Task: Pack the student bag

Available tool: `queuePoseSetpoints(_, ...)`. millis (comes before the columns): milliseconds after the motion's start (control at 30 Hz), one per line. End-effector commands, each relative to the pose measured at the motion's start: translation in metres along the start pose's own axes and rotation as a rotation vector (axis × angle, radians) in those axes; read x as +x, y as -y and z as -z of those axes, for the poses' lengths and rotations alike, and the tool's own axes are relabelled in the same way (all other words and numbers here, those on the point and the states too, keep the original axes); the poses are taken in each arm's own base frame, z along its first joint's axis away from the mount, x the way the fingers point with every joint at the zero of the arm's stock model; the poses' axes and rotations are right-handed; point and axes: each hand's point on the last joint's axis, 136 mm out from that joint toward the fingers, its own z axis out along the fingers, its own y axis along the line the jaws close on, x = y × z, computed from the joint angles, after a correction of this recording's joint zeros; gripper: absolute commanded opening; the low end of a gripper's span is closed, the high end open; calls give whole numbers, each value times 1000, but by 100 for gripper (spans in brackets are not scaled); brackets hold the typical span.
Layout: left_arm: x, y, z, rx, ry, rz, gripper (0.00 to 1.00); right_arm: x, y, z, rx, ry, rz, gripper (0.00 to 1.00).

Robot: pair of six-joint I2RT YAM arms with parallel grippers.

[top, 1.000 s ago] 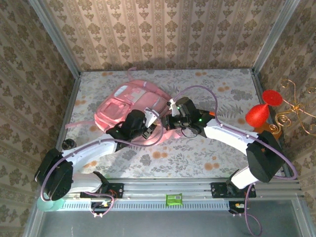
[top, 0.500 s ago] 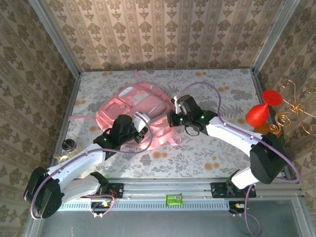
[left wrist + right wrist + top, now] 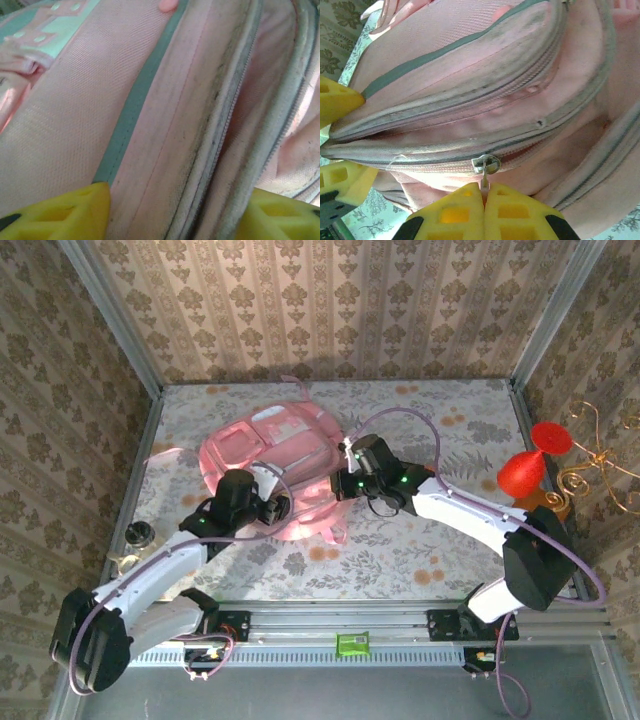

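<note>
Pink student bag (image 3: 265, 445) lies flat (seemingly unzipped).

Matt pink woven cloth student bag (image 3: 445, 65), shiny metal zip pull (image 3: 485, 166), smooth matt yellow plastic right end effector (image 3: 484, 192)

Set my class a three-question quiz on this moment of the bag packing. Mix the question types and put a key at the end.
1. True or false: the right gripper is shut on the zipper pull of the student bag.
2. Choose one. The left gripper is: A) open, with its fingers either side of the bag's zippered edge; B) shut on a shoulder strap; C) shut on a pencil.
3. Fill the gap: the bag lies on a ____-patterned table cover.

Key: 1 true; 2 A; 3 floral.
</note>
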Motion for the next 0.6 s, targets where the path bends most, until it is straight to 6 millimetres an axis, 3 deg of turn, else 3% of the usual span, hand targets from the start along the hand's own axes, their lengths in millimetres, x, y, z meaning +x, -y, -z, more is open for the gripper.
queuePoseSetpoints(0, -30, 14, 13, 43, 123, -56, 74, -15, -35, 12, -122, 63, 20, 0)
queuePoseSetpoints(233, -39, 36, 10, 92, 131, -179, 77, -13, -57, 16, -190, 57, 35, 0)
queuePoseSetpoints(400, -40, 41, -6, 104, 98, -225, 77, -13, -63, 21, -216, 61, 33, 0)
queuePoseSetpoints(567, -39, 42, -20, 107, 74, -240, 66, -11, -68, 25, -244, 66, 23, 0)
